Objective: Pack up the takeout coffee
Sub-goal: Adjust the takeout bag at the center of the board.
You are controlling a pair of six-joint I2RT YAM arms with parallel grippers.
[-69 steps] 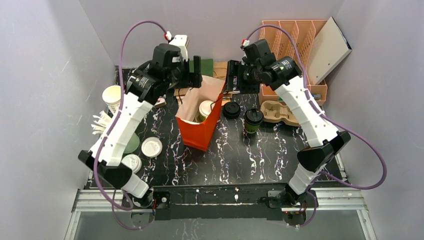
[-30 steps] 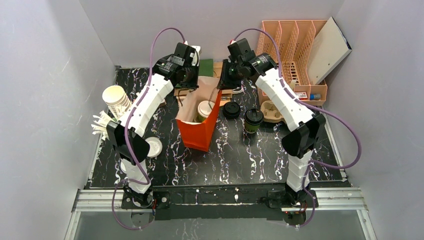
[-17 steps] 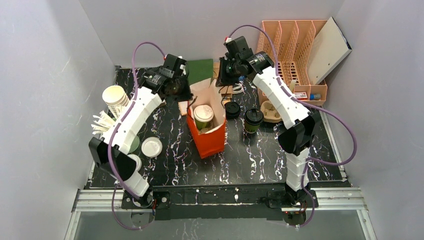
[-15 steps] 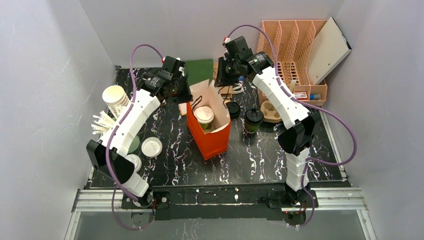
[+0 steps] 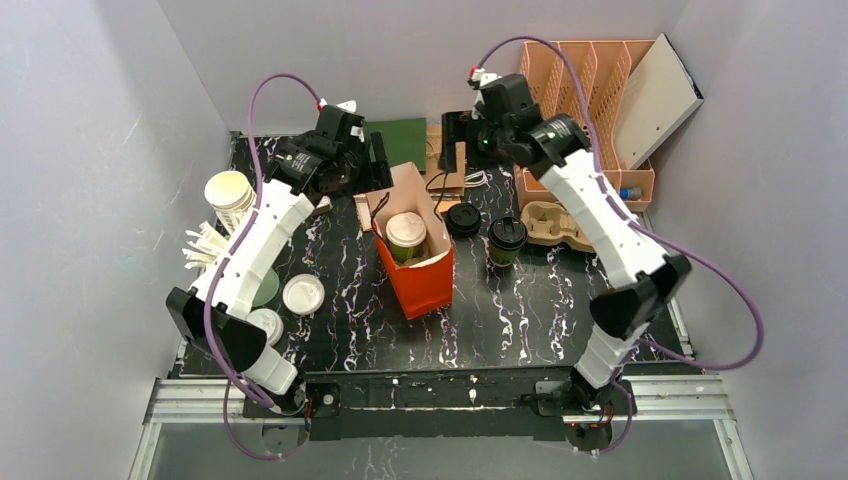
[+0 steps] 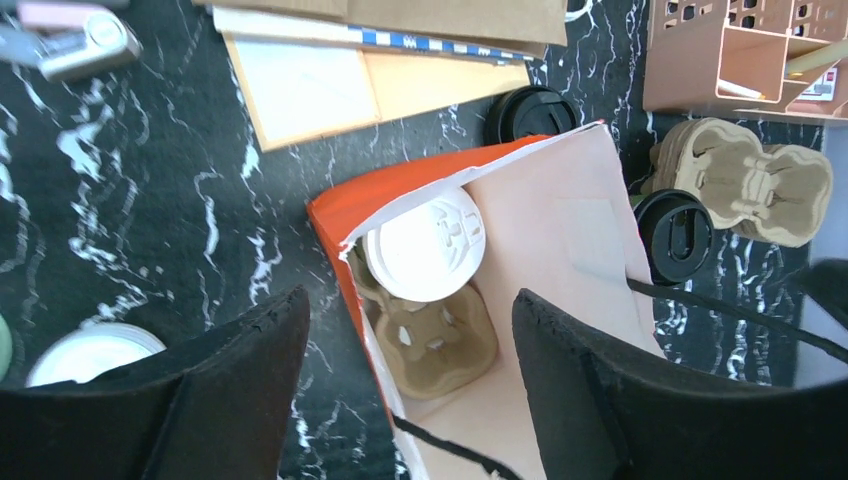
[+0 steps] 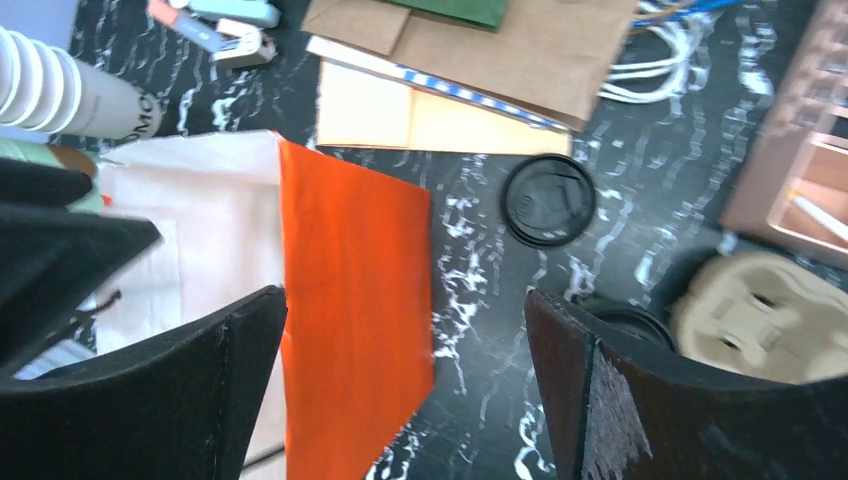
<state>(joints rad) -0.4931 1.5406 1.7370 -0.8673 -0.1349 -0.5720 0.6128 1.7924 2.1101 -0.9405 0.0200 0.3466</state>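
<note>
1. Orange paper bag (image 5: pixel 418 275) stands open, with a white-lidded cup (image 5: pixel 406 230) inside.
2. Left gripper (image 5: pixel 373 165) and right gripper (image 5: pixel 456 148) hover near its far end, both with jaws spread wide and empty.
3. Takeout coffee (image 5: pixel 507 240) stands upright on the table (image 5: pixel 520 310), just right of the bag and outside it.

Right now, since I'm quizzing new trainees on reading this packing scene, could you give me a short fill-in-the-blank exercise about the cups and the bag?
1. The cup standing inside the orange bag has a ____ lid.
2. The green cup with the black lid stands ____ the bag, on the table.
3. The stack of white paper cups stands near the table's ____ edge.
Missing words: white; outside; left.
</note>
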